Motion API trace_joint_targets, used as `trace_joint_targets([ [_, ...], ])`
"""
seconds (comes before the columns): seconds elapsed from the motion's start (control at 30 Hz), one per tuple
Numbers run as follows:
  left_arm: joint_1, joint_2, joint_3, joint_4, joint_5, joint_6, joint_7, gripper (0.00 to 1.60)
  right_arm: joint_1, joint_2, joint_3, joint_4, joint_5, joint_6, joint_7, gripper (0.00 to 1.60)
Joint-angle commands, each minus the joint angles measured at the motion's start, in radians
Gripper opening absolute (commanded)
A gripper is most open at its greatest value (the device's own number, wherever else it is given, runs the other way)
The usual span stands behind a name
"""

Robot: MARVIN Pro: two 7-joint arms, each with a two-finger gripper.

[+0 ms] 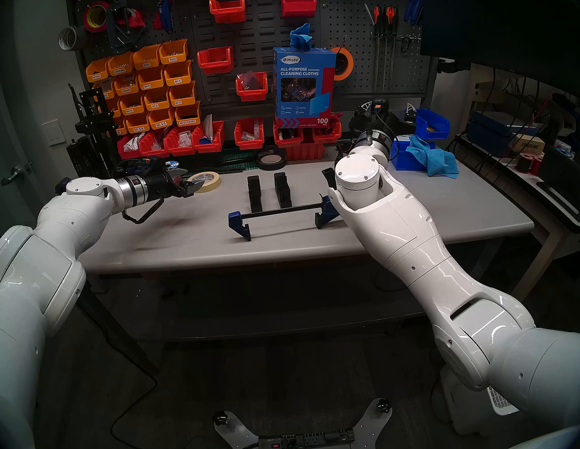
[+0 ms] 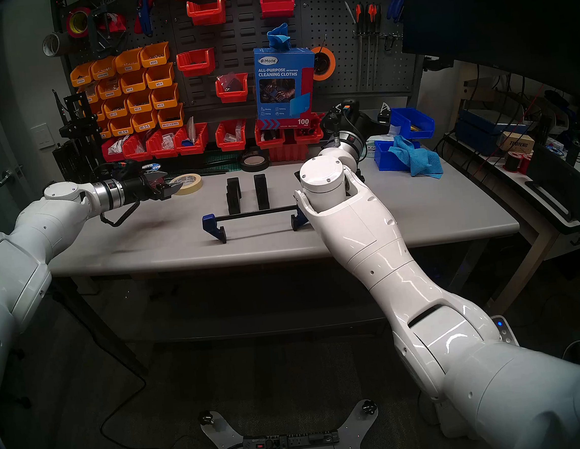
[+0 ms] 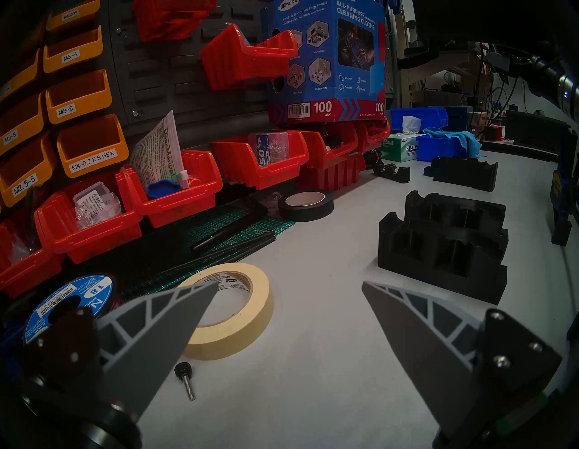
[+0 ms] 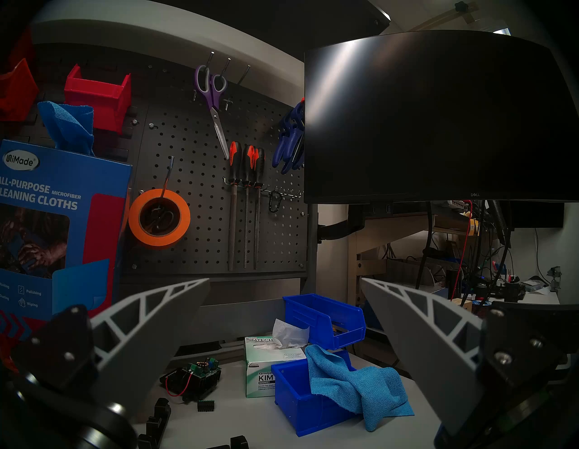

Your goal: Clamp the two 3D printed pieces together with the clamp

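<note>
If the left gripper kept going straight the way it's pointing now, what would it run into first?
Probably bare table: the open left gripper tilts slightly downward, aimed between the masking tape roll and the nearer black printed piece. Farther along lies the black tape roll. Depth is uncertain.

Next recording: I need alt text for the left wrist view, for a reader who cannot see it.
The open left gripper hovers empty above a grey workbench, with a roll of beige masking tape just ahead on the left and the two 3D printed pieces, black, standing ahead on the right. Red and orange parts bins line the back wall.
</note>
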Motion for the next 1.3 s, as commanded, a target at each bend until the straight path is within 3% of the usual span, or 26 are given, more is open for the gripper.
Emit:
trace_joint_targets([
  [0.0,-0.019,0.002,-0.003,-0.005,0.0,0.001,0.002,1.6,0.009,-0.001,-0.001,-0.009,-0.003,0.001,0.0,1.6],
  [0.67,-0.018,0.004,-0.003,-0.009,0.0,0.003,0.003,1.6,0.017,-0.004,0.002,-0.004,0.012,-0.012,0.018,1.6],
  [0.77,-0.017,0.005,-0.003,-0.01,-0.001,0.003,0.003,1.6,0.021,0.018,0.018,-0.036,0.05,-0.001,0.077,1.6],
  [0.97,-0.016,0.005,-0.004,-0.012,-0.001,0.002,0.004,1.6,0.054,0.116,0.044,-0.056,0.049,-0.01,0.159,1.6],
  [1.27,-0.014,0.007,-0.004,-0.015,-0.002,0.002,0.005,1.6,0.05,0.217,0.138,-0.107,0.067,0.026,0.316,1.6],
])
